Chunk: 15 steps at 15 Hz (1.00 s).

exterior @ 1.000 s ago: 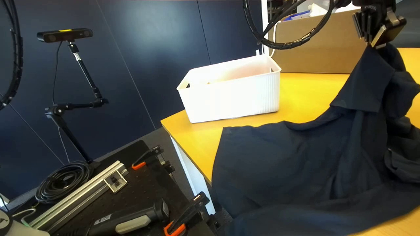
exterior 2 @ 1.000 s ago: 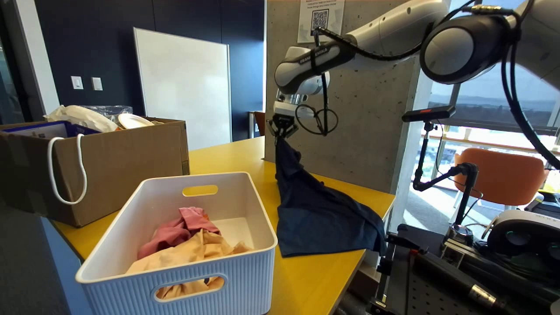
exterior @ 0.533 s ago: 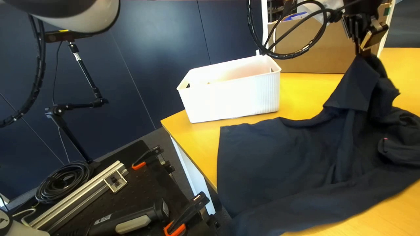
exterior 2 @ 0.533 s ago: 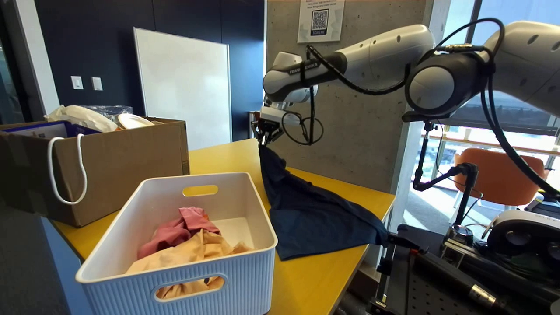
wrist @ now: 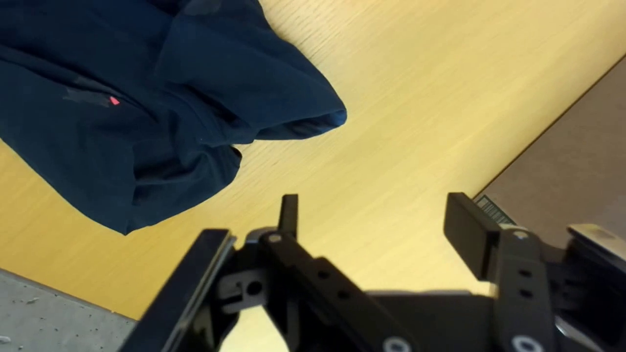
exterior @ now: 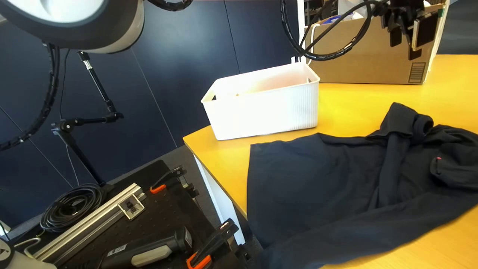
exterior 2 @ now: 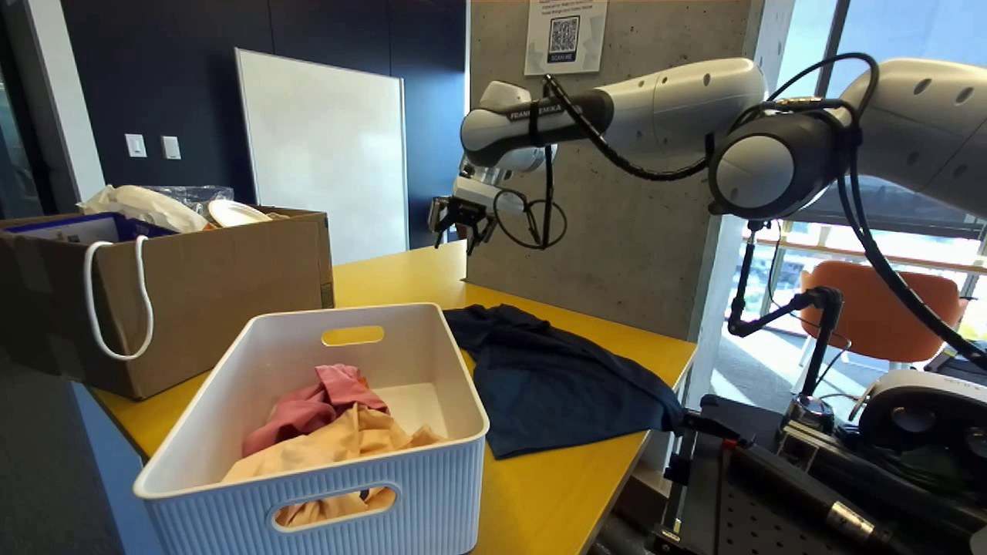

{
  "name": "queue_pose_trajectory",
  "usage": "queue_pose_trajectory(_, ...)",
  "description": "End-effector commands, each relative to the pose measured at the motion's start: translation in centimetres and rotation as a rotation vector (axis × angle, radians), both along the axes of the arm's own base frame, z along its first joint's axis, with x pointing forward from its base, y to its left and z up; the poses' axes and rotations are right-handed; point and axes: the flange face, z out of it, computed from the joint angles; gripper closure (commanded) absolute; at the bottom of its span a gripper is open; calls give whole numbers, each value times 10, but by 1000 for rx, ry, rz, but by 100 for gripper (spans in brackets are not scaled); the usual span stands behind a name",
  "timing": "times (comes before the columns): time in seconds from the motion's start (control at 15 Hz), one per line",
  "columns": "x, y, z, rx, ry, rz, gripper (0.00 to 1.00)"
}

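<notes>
My gripper stands open with nothing between its fingers. In both exterior views it hangs in the air above the yellow table, near the cardboard box. A dark navy garment lies on the table below it, spread flat toward the table's corner and bunched at the end nearest the gripper. In the wrist view the garment fills the upper left, apart from the fingers, with a small red tag on it. A white bin stands beside the garment. Inside it lie a pink cloth and a peach cloth.
The cardboard box, filled with packaging, stands behind the bin on the table. A concrete pillar borders the table's far side. A black cart with clamps, a metal rail and coiled cable adjoins the table's corner.
The gripper has opened and let go of the garment's raised end, which has dropped onto the table. Before that, the arm drew the held end toward the cardboard box. The bin has not moved.
</notes>
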Motion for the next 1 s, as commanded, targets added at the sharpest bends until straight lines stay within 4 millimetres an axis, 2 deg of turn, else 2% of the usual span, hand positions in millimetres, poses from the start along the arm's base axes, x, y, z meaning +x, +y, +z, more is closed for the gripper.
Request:
queue_pose_trajectory(0.0,-13,-10,9,107,86,21,0)
queue_pose_trajectory(0.4,-18,23,-40,272,217,25,0)
queue_pose_trajectory(0.6,-23,18,-59,268,262,-27,0)
queue_pose_trajectory(0.93,-39,-8,-77,277,318,-82,0)
